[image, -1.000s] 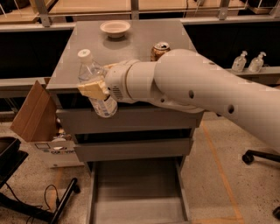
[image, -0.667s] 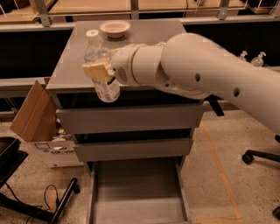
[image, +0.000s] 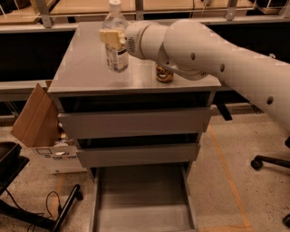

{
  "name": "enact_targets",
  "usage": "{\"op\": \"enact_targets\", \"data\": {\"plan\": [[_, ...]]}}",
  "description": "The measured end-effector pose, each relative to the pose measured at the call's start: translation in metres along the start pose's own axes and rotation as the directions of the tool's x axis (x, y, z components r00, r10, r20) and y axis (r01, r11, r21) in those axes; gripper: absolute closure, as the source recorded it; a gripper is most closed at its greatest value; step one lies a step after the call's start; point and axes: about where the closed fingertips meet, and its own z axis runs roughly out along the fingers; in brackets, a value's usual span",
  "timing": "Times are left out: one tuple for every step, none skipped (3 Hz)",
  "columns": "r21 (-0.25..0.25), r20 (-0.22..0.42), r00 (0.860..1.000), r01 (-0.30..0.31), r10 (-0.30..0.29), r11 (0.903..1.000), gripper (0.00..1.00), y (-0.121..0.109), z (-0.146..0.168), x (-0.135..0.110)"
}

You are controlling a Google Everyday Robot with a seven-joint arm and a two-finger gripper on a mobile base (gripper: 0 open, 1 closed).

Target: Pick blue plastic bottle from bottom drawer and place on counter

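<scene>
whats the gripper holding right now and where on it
The gripper is shut on the bottle, clamping its upper body just below the shoulder, above the label. The bottle stands upright over the counter.

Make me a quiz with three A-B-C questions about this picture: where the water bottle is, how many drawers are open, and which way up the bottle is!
1. Where is the small clear bluish plastic bottle with the white cap?
A. Inside the brown cardboard box.
B. Over the flat grey counter, in the robot's gripper.
C. On the speckled floor.

2. How many grey drawers are pulled out?
A. One.
B. Two.
C. Three.

3. Which way up is the bottle?
A. Lying flat.
B. Upside down.
C. Upright.

Answers:
1 B: the gripper is shut on the bottle above the counter.
2 A: only the bottom drawer juts out; the two upper drawers show flat fronts.
3 C: its white cap points up.
</scene>
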Motion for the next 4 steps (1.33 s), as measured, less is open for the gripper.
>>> {"op": "enact_targets", "data": {"plan": [[0.043,-0.001,1.000,-0.026,0.026,0.9988,1.00,-0.015,0.037,0.014],[0.049,-0.088,0.995,-0.039,0.043,0.9981,1.00,0.008,0.058,0.040],[0.036,-0.193,0.981,-0.019,0.026,0.9992,1.00,0.024,0.069,0.078],[0.035,-0.208,0.978,-0.017,0.024,0.9992,0.82,0.025,0.072,0.080]]}}
